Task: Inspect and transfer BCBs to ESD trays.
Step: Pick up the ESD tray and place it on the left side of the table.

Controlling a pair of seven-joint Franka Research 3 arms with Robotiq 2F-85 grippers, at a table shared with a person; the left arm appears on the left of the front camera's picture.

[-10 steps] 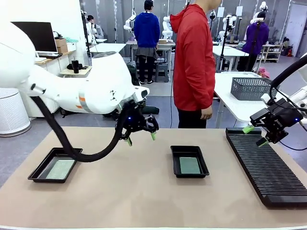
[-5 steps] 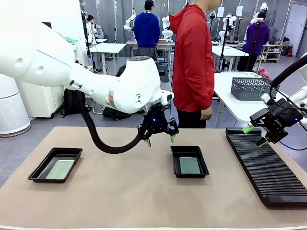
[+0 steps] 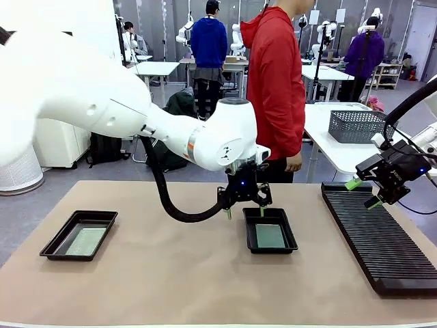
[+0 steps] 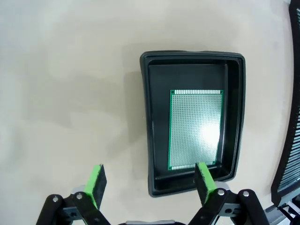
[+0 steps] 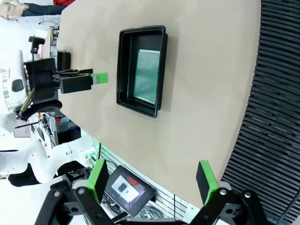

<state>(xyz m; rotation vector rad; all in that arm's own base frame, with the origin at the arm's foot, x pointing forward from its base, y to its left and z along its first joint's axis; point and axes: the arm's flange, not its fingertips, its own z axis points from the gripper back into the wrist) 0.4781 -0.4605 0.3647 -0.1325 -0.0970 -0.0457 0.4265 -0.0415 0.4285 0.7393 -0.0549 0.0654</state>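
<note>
Holding one BCB (image 3: 270, 236) each: trays (image 3: 248, 232)

No legible text, label, brand, number or sign in any view, except small white brand lettering on the right gripper in the front view. The small screen (image 5: 125, 187) low in the right wrist view shows a pale panel with dark marks (too small and blurred to read as characters). White sheets (image 3: 313, 17) hang on posts in the far background of the front view; nothing on them can be made out.
</note>
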